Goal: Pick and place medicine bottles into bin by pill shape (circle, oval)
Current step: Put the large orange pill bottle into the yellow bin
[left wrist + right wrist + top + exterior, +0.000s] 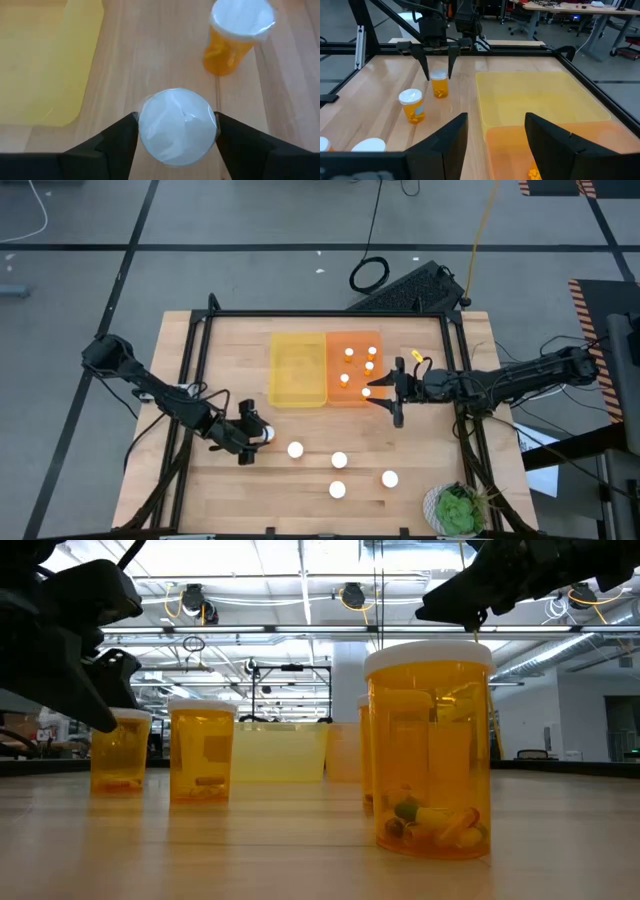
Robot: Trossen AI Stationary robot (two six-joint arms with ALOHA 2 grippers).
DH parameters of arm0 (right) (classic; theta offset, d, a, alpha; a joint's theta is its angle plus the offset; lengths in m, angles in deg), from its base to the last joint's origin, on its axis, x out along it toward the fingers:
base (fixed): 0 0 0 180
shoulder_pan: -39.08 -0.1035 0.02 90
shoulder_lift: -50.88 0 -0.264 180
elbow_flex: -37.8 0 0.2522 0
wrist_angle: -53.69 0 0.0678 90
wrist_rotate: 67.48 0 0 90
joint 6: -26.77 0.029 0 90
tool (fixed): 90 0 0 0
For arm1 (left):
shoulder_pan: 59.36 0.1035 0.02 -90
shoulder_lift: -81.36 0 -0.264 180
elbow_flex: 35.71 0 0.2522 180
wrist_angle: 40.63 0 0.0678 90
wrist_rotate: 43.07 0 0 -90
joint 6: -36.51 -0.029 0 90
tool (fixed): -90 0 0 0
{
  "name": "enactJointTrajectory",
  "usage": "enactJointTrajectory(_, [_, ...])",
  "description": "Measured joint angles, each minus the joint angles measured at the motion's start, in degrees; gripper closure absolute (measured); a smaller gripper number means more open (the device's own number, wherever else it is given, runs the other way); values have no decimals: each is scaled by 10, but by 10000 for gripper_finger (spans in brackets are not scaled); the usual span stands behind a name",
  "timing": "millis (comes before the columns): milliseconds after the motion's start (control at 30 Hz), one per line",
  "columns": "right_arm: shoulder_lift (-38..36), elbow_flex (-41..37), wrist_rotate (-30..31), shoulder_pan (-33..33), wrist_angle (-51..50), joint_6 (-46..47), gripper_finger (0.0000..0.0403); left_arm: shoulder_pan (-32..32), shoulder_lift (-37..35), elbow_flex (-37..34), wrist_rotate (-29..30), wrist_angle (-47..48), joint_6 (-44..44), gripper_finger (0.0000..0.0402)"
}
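The left gripper (252, 433) stands low over the table (230, 490), to the left of the yellow tray (298, 369) and nearer the front edge. Its fingers (117, 140) are on both sides of one bottle (176, 125) and touch the white cap, so it pinches this bottle. Four more bottles (338, 461) stand free on the wood, to the right of that gripper. The right gripper (390, 396) hangs above the orange tray (356, 340), which touches the yellow tray on its right side. Its fingers (447, 140) are spread and hold nothing. Five bottles (349, 353) are inside the orange tray.
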Motion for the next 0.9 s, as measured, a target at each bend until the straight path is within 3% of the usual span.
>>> enactJointTrajectory(500, [0,0,0,0,0,-1,211,0,0,0,2,-8,-21,189])
enactJointTrajectory(900, [0,0,0,0,0,-5,211,34,-1,33,-5,-13,-80,177])
